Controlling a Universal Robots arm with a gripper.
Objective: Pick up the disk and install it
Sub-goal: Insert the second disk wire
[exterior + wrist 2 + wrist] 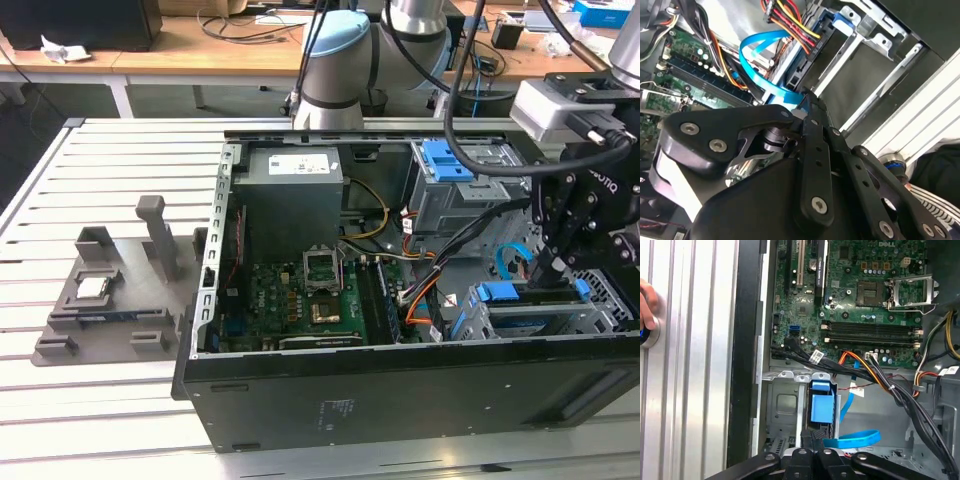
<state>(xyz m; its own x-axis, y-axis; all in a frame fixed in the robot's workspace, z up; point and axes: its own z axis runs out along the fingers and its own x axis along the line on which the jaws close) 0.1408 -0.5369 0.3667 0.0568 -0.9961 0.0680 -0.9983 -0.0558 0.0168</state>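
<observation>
An open computer case (400, 400) lies on a slatted metal bench (100, 200). At the exterior view's right, the black tool (553, 268) reaches down into the case. Its fingers (816, 440) seem pressed together with nothing between them. Just beneath, the disk (540, 312), edged with blue rails, sits in the near bay.

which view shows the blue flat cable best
The second wrist view: the blue flat cable shows its whole loop close up there. The first wrist view shows one curved stretch; the exterior view shows just a small loop.
</observation>
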